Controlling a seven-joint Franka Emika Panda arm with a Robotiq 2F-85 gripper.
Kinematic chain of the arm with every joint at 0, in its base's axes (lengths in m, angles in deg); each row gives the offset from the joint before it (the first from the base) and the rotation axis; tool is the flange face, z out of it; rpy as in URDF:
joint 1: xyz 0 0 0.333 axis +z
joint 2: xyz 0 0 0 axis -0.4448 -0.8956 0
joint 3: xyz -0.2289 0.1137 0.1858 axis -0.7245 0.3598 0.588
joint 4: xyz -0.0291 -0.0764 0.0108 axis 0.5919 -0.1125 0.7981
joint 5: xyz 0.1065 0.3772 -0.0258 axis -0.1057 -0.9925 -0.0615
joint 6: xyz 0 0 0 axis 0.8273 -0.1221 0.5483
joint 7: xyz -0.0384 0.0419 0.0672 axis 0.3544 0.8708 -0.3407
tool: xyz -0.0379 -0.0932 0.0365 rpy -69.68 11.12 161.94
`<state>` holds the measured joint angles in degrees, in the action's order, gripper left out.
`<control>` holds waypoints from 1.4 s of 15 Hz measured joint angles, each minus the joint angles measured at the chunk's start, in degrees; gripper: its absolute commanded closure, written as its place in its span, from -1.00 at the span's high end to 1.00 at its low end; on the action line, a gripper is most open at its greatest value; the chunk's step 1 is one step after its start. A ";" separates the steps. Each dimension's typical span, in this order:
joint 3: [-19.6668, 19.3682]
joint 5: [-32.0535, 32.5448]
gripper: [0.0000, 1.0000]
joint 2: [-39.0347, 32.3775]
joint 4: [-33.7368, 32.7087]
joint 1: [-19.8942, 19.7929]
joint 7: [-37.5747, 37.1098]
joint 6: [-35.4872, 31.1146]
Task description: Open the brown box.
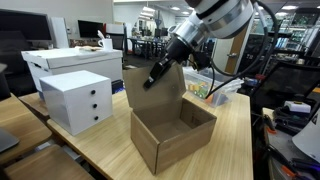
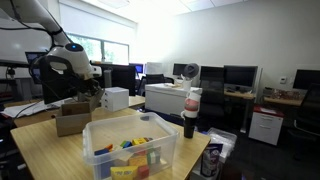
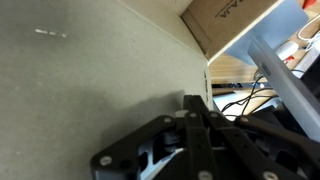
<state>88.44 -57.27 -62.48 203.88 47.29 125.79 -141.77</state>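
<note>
brown box (image 1: 175,135) is sitting open on worktop (image 1: 234,128), flap (image 1: 140,95) standing upright | end effector (image 1: 154,77) is hanging at box's 11 o'clock, by flap | grip: cannot tell

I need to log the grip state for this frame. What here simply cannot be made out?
Gripper jaws: too small against the lid of the brown box in an exterior view; dark, blurred and cut by the bottom edge in the wrist view. Open or shut unclear.
Box floor: hidden by its front wall in that view.
</note>
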 measured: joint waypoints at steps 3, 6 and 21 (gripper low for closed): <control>-1.64 5.98 -0.97 -4.24 -1.89 0.00 -6.80 1.93; -3.73 13.45 -0.97 -7.42 -3.19 0.25 -15.39 5.56; 1.44 38.17 -0.29 -8.12 -11.03 -7.44 -47.89 33.05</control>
<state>89.87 -19.10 -70.60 192.86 39.85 77.90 -108.72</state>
